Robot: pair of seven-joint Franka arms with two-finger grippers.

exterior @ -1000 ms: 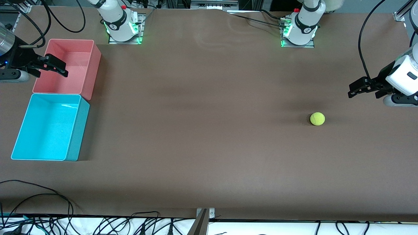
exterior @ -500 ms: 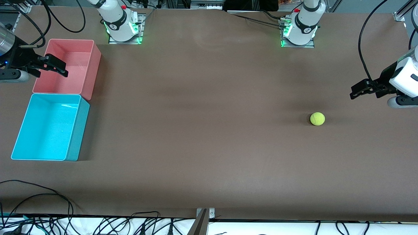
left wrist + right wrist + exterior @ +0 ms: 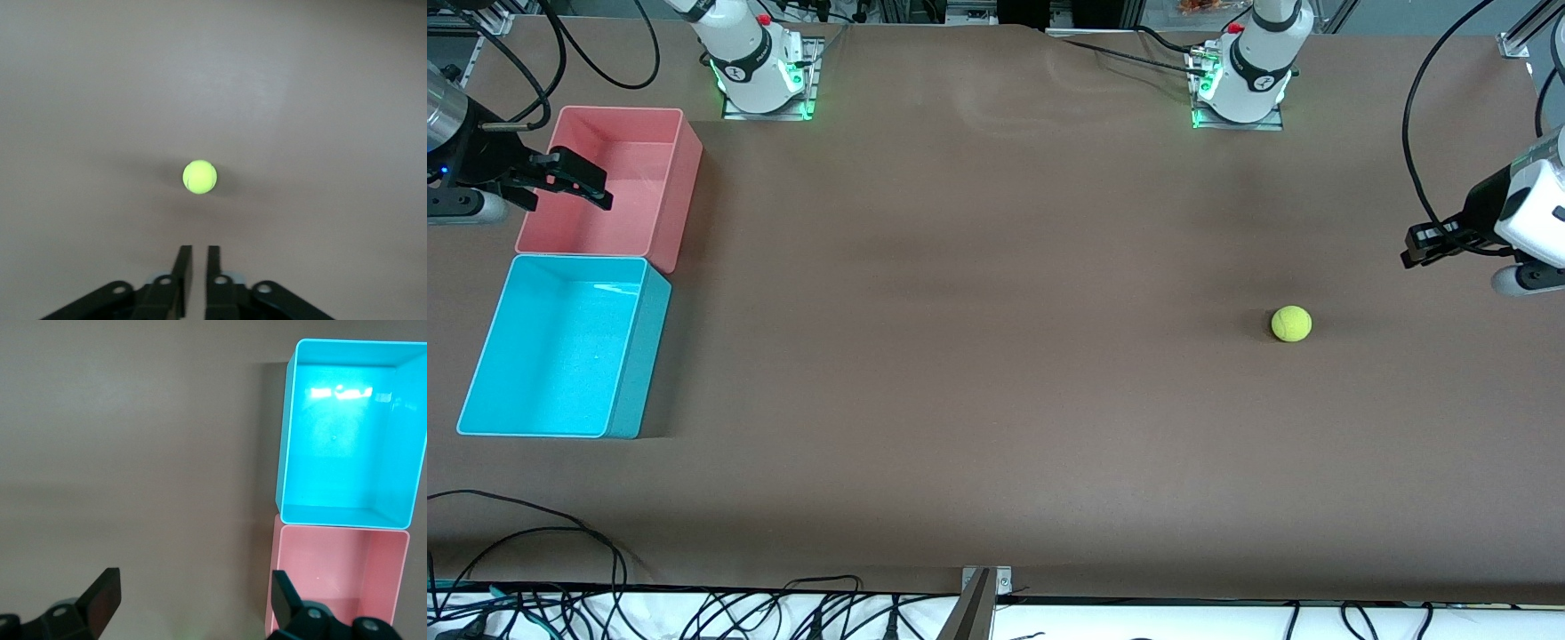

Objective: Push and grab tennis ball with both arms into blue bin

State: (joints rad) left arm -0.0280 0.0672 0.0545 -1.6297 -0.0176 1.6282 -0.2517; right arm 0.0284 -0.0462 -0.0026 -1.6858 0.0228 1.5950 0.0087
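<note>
Fingers of the left gripper point(image 3: 195, 270) are nearly pressed together, only a thin slit between them, nothing pinched. It hangs over the table point(image 3: 996, 373) at the left arm's end, aimed at the tennis ball point(image 3: 1291, 324), apart from it. Right gripper point(image 3: 193, 600) has fingers spread wide, empty, hovering over the pink bin point(image 3: 609, 182); that arm waits.

Tennis ball sits alone on bare table toward the left arm's end, well apart from both bins. Blue bin point(image 3: 560, 347) stands at the right arm's end, touching the pink bin and nearer the front camera than it.

Risks, as judgement: a push that is off the ball's centre sends it rolling sideways, maybe toward the table's front edge, which has no visible lip. Too hard a push and it hits the bin walls and bounces, or runs past where the right gripper can catch it. Pink bin is right beside the target, so a sloppy drop lands wrong.

Room: wide open brown surface between ball and bins, nothing in the path. Cables point(image 3: 525, 533) lie along the front edge.
</note>
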